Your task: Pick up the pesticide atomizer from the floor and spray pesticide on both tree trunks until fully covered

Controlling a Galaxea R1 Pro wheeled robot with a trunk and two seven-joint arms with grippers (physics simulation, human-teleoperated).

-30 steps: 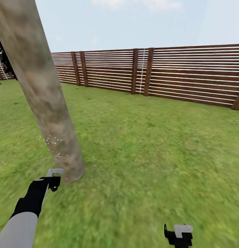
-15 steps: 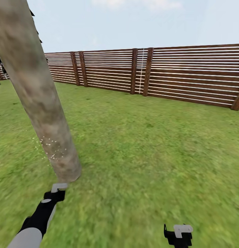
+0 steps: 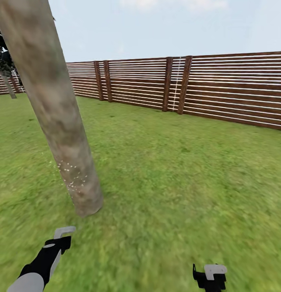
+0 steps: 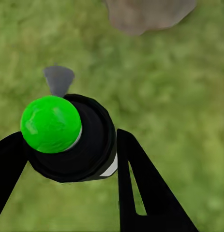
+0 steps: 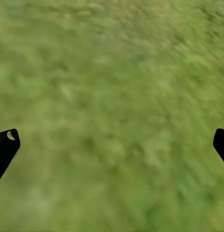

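Observation:
A thick pale grey-brown mottled tree trunk (image 3: pixel 55 105) leans up from the grass at the left, with white spray specks low on its bark. My left gripper (image 3: pixel 59 242) is shut on the pesticide atomizer (image 3: pixel 62 233), a short way in front of the trunk's base and apart from it. In the left wrist view the black fingers (image 4: pixel 136 169) clamp the atomizer's (image 4: pixel 78 140) black top, which carries a bright green ball and a grey nozzle aimed toward the trunk base (image 4: pixel 145 14). My right gripper (image 3: pixel 209 275) hangs open over bare grass, its fingertips (image 5: pixel 5 145) spread wide.
Green lawn (image 3: pixel 177 174) stretches all around. A brown horizontal-slat fence (image 3: pixel 177 85) closes the far side. A dark-foliage tree (image 3: pixel 5 69) stands far off at the left, behind the trunk.
My left arm has drawn back and down from the trunk's base, still holding the atomizer. The view has shifted slightly, so the fence sits further right. The right gripper has not moved.

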